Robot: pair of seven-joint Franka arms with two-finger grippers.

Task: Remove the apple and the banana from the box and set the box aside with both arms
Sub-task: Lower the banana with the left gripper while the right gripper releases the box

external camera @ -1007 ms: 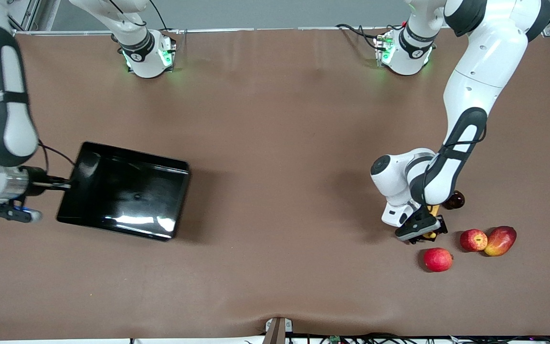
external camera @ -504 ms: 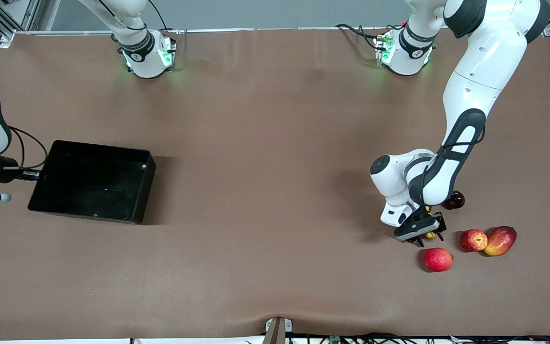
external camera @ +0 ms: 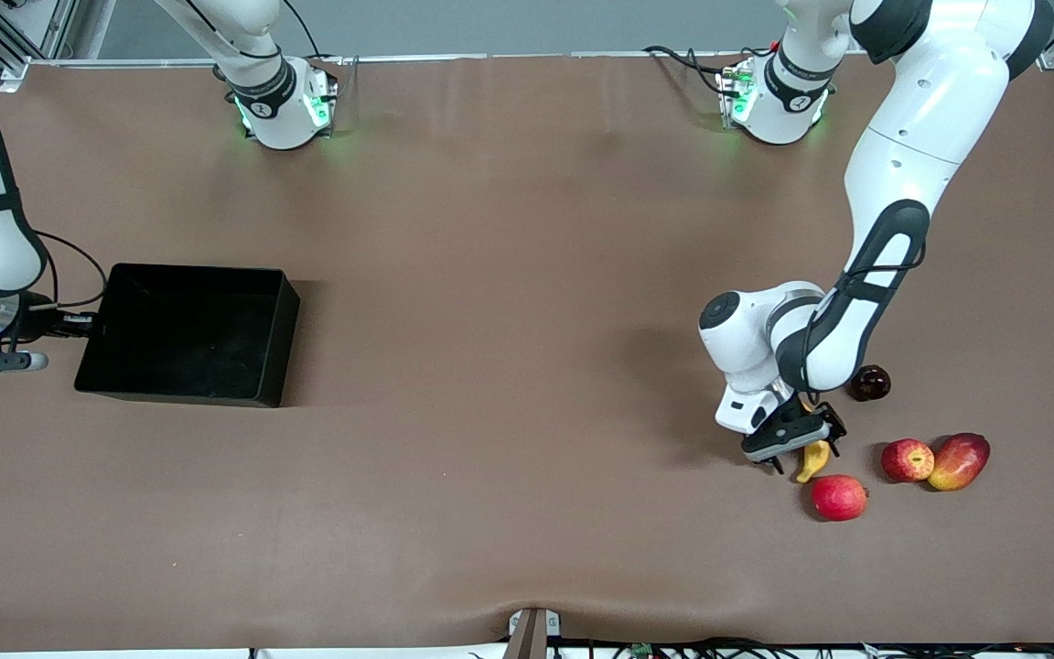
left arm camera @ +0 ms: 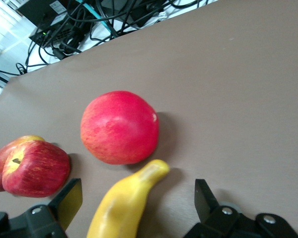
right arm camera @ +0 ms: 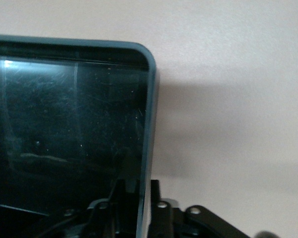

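Brown bench (external camera: 509,366) | left gripper (left arm camera: 139,208) fingers spread, banana (left arm camera: 124,203) released beside apple (left arm camera: 35,168) | right gripper (right arm camera: 139,198) fingers straddle box (right arm camera: 64,148) wall, parked aside

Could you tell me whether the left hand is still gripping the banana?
No, the left hand has its fingers spread wide, clear of the banana lying on the table between them.

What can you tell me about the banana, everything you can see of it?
The banana is yellow, smooth and slightly curved, lying flat on the brown table toward the left arm's end. The left hand stands over it with fingers spread to either side, not gripping. Its tip almost meets the pink-red round fruit; the apple lies apart, beside it.
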